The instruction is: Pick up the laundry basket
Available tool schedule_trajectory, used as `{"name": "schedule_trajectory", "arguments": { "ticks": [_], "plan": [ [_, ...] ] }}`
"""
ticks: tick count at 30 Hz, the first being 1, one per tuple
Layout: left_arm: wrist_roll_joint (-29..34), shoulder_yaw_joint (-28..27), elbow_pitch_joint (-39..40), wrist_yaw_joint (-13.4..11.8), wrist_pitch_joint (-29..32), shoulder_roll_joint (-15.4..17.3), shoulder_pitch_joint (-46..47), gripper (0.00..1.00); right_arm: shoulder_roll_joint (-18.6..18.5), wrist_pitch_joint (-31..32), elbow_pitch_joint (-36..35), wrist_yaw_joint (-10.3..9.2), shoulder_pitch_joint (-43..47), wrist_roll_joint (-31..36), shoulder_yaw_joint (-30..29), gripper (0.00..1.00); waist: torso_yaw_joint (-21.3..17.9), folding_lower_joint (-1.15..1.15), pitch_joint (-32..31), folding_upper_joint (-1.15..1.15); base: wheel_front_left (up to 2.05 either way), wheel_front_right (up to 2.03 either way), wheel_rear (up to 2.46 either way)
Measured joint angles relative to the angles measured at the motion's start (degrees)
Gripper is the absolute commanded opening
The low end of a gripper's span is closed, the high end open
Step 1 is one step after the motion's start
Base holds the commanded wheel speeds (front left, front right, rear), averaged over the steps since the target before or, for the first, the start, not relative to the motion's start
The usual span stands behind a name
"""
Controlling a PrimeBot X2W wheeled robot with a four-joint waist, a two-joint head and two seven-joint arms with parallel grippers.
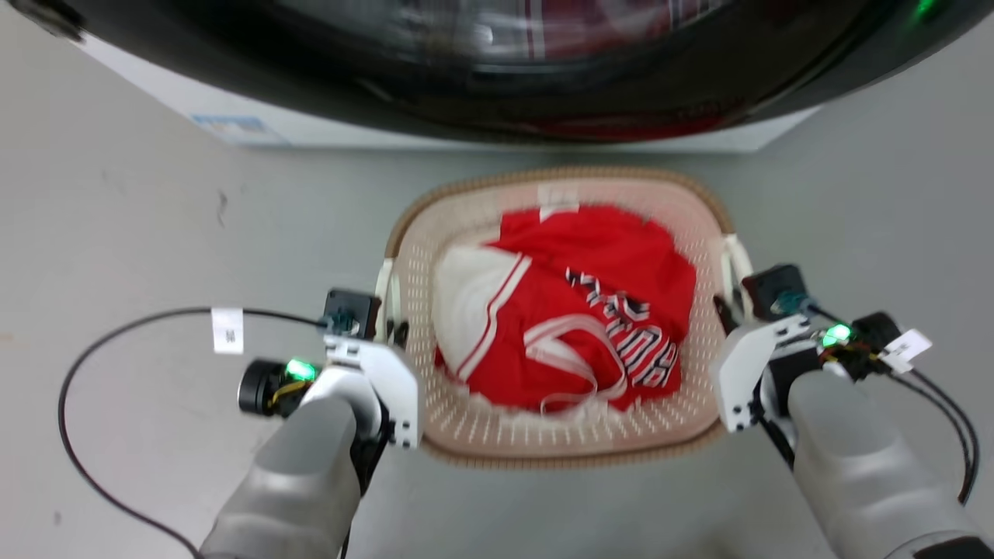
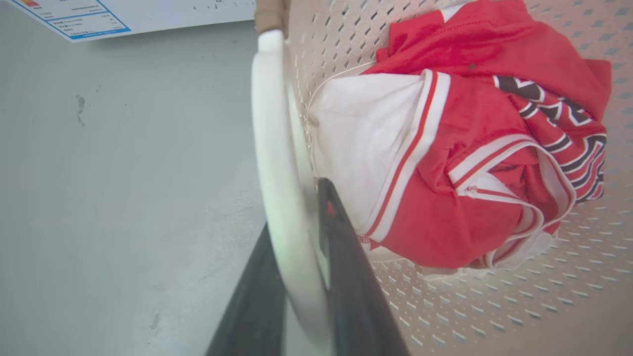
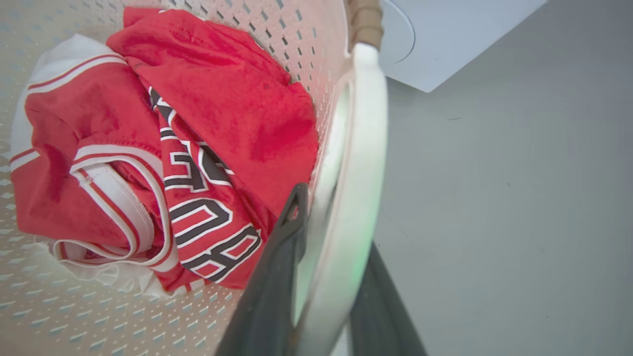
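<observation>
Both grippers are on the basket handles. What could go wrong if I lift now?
The left gripper and right gripper each pinch one thin handle loop; uneven lifting may tip the basket and spill the clothes. The washer door sits close beyond the far rim; swinging forward could bump it.

red clothes (image 1: 590, 310) in laundry basket (image 1: 559, 177) on floor (image 1: 155, 233), left gripper (image 1: 390, 322) and right gripper (image 1: 728, 309) at its sides

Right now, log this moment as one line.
left gripper: shut on left handle | right gripper: shut on right handle | laundry basket: red jersey inside | lifted: cannot tell
</observation>
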State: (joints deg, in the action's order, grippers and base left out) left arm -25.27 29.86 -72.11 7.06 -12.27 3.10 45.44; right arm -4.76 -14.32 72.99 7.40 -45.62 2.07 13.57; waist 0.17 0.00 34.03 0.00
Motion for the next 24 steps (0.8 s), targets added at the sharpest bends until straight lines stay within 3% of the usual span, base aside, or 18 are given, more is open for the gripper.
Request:
{"name": "schedule_trajectory", "arguments": {
  "ticks": [24],
  "plan": [
    [-12.0, 8.0, 0.2, 0.1, 14.4, 1.8, -11.5, 0.00, 1.3, 13.7, 0.9, -0.09, 10.6, -14.5, 17.9, 0.00, 0.0, -0.01, -24.8, 0.00, 0.00, 0.00, 0.00]
  ]
}}
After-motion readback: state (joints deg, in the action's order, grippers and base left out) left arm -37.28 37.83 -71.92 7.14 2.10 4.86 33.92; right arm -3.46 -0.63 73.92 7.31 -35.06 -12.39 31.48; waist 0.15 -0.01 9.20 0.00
